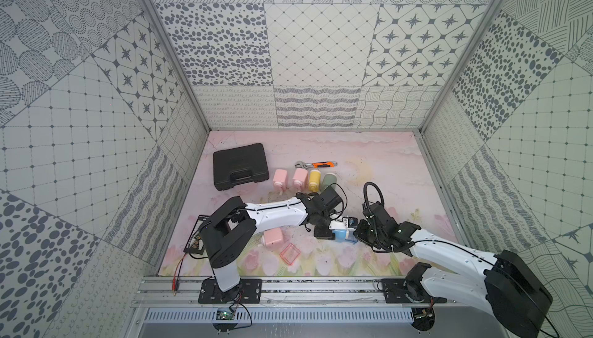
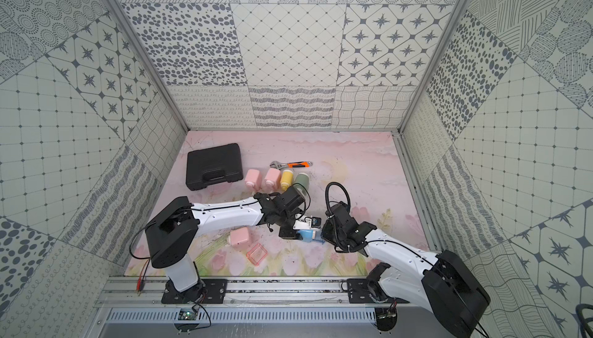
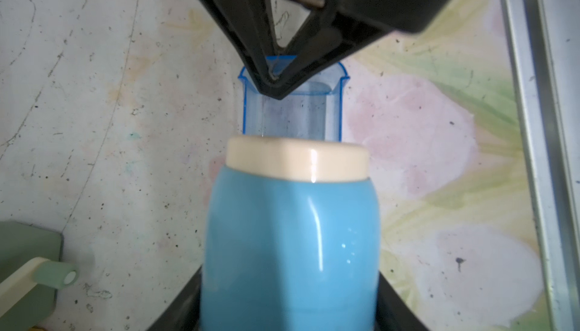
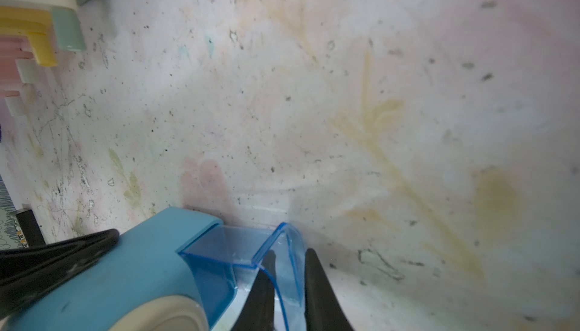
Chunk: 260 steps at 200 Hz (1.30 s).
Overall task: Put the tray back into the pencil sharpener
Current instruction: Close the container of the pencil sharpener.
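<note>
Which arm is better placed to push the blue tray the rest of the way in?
Right. The right end effector pinches the outer wall of the blue tray, which sits partly inside the sharpener; the left end effector clamps the sharpener, bracing it.

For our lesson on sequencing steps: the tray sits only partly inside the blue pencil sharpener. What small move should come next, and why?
Probably the right gripper should push the tray straight into the pencil sharpener: much of the tray sticks out of the opening, the gripper pinches its end wall, and the left gripper braces the body.
</note>
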{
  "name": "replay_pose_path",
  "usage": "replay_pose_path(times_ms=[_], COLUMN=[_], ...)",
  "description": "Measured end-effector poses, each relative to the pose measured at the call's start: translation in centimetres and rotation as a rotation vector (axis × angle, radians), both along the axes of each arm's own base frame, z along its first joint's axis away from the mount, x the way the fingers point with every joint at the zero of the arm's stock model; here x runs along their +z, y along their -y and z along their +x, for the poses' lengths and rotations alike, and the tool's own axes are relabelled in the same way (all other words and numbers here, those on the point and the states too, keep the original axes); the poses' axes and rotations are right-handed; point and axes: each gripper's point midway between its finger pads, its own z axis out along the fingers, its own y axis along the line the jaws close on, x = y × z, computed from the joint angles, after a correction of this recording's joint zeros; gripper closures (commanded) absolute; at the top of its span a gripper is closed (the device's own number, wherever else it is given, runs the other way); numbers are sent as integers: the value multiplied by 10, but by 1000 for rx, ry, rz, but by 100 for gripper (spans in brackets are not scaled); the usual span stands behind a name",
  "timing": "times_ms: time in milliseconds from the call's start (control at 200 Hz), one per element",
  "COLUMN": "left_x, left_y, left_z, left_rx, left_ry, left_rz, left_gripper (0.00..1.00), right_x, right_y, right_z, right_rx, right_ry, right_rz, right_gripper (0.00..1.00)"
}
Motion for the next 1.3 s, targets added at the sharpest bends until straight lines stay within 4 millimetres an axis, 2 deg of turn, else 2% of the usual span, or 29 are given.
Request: replay_pose_path(times_ms=[300,595,785,901,1066,1166,1301], left_x=[0,-1,-1,-1,-1,-1,0], left_y=[2,2,2,2,4,5,6], left_z=[2,3,3,3,4,5,6], left_rx=[17,42,64,70,82,93,106], left_ry=[-3,-12,-20,-22,-24,-26,-28], left_rz=[-8,-26,-44,-51,-62,-69,-77], left_gripper=[53,55,56,57,59,59,60], right_x=[1,7,30,41,26,12,2], right_y=[-6,-20,-7,12,28,23,7], right_z=[-1,2,7,8,0,-5,-4], right_rx=[30,39,-24,-98,-135,-109,-57], right_ry=[1,27,88,119,62,0,-40], right_rz=[22,120,157,143,72,53,94], right_gripper=[80,75,70,75,77,77,77])
